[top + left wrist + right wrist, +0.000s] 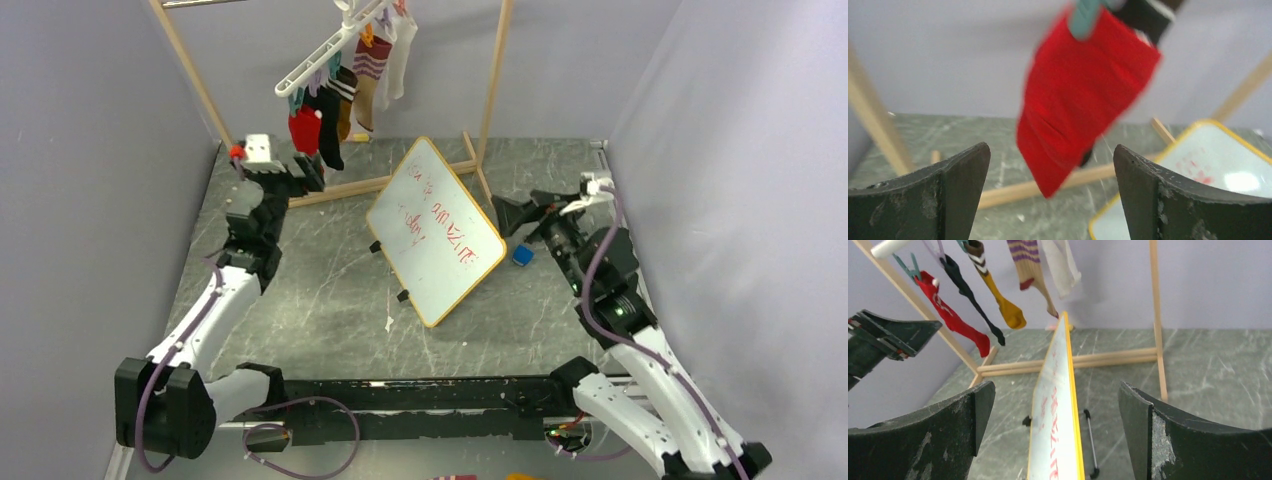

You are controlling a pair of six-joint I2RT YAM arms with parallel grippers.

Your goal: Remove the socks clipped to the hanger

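Socks [345, 85] hang clipped in a row along the white plastic hanger [322, 52], which slants down from the wooden rack [495, 90] at the back of the marbled counter [320, 290], its low end toward the left arm. The red sock [303, 130] takes that low end. A teal clip [1084, 17] pinches its top and it dangles lengthwise, lower tip toward the counter.

Just below and in front of it is the left end effector [312, 168], released. In the left wrist view its jaws stand wide to either side of the sock's lower tip without touching the fabric, and the sock itself is blurred there.

The right end effector [512, 213], likewise released and carrying nothing, sits high over the counter on the far side of a propped whiteboard [435, 230], well apart from the hanger.

By the look of it the left arm is much the nearer. The coming move appears to be its jaws closing across the sock's hanging length, then a downward pull against the clip, since the red sock is not yet freed.
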